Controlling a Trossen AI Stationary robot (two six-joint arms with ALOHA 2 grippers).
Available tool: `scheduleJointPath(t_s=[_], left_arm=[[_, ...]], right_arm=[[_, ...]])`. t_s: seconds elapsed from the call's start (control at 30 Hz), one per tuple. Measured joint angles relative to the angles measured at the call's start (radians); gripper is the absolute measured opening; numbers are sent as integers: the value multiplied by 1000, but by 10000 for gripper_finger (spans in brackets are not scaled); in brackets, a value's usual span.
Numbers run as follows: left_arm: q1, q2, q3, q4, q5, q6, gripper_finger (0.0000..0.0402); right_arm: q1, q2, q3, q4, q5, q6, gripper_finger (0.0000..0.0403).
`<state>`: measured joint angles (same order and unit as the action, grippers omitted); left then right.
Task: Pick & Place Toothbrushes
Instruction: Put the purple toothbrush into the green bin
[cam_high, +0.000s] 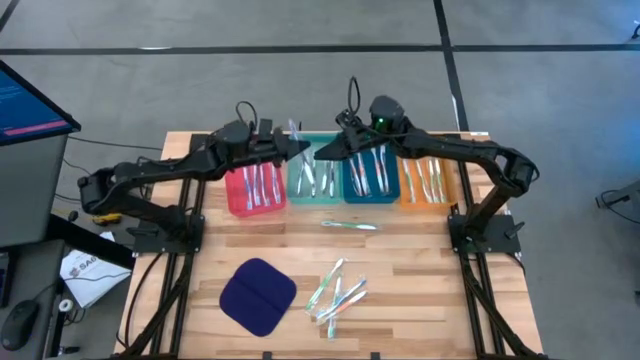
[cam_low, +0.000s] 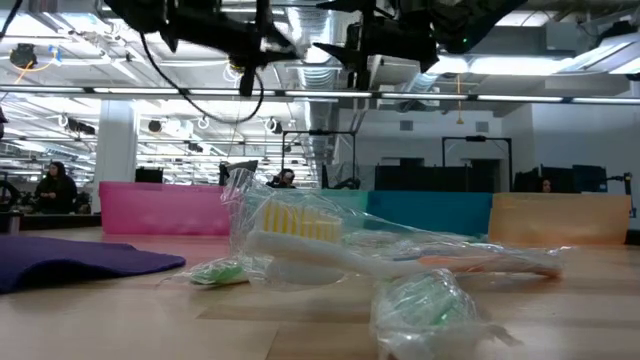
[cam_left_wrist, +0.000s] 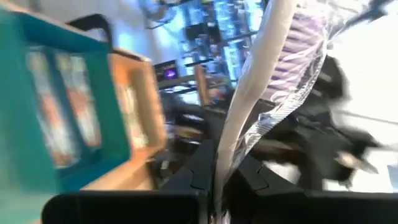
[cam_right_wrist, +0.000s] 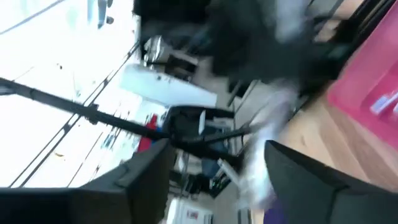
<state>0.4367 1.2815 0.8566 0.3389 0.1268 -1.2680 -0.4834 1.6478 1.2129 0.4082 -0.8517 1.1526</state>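
Observation:
My left gripper (cam_high: 300, 150) hangs over the gap between the red tray (cam_high: 255, 188) and the teal tray (cam_high: 314, 178), shut on a wrapped toothbrush (cam_left_wrist: 261, 81) with purple bristles. My right gripper (cam_high: 326, 152) faces it from the right over the teal tray, open (cam_right_wrist: 217, 180). A blurred whitish shape shows between its fingers in the right wrist view. Several toothbrushes lie in each of the trays, including the blue tray (cam_high: 368, 178) and the orange tray (cam_high: 430, 182). One toothbrush (cam_high: 348, 225) lies alone on the table. A loose pile (cam_high: 335, 290) lies near the front edge. My left gripper pinches the wrapped toothbrush near its head between its two fingers. The brush is lifted clear and stands up out of the hold, bristle head (cam_high: 293, 128) at the top. Loose clear wrapper trails beside the handle.
A dark blue cloth pad (cam_high: 258, 296) lies at the table's front left. The trays stand in a row along the far edge. A monitor (cam_high: 30, 100) and papers sit left of the table. People show far off in the room in the low view.

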Motion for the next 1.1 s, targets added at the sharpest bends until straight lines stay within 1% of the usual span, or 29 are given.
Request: scheduleJointPath(t_s=[0.13, 0.2, 0.3, 0.4, 0.47, 0.6, 0.67, 0.77, 1.03, 1.1], left_arm=[[78, 77, 20, -33, 94, -22, 10], [96, 137, 63, -112, 131, 5, 10], [117, 246, 175, -314, 146, 101, 10], [136, 353, 307, -480, 156, 192, 10], [144, 422, 389, -547, 157, 226, 10], [159, 554, 502, -596, 180, 241, 10], [162, 606, 524, -614, 194, 242, 10], [162, 656, 524, -616, 205, 241, 10], [154, 716, 525, -632, 201, 211, 10], [146, 718, 525, -647, 184, 194, 10]], right_arm=[[-14, -16, 0, -6, -68, 0, 284], [-16, -39, 0, 0, -69, 0, 290], [-16, -81, 0, 0, -65, -19, 293], [-15, -122, 0, 0, -50, -34, 292], [-15, -150, 0, 1, -32, -34, 292], [0, -189, 0, -4, 16, -35, 292], [11, -203, 0, -4, 39, -36, 292], [29, -213, 0, -2, 58, -38, 292], [90, -203, 0, -7, 68, -37, 292], [106, -202, 0, -7, 72, -37, 292]])
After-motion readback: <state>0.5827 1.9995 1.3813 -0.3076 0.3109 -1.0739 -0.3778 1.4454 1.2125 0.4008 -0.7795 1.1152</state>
